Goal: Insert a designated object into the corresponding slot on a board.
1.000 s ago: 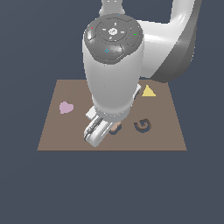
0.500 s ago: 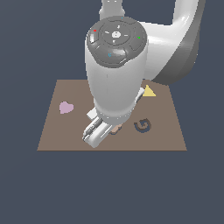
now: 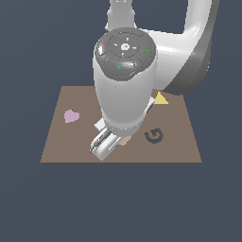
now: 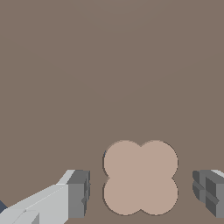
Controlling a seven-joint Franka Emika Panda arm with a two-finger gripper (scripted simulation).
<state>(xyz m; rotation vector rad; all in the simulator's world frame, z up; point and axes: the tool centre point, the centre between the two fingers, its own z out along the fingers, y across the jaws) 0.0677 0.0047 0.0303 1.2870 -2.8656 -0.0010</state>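
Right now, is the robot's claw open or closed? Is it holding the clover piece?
Gripper: open, holding nothing. Its fingers sit on either side of the tan clover piece, with a gap on both sides.

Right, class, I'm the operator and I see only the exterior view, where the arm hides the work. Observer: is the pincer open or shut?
Observer: Open. In the wrist view the pincer has its fingers spread wide apart.
Operator: And what sits between them?
Observer: The tan clover piece lies flat on the board, with a clear gap to each finger, so nothing is gripped.
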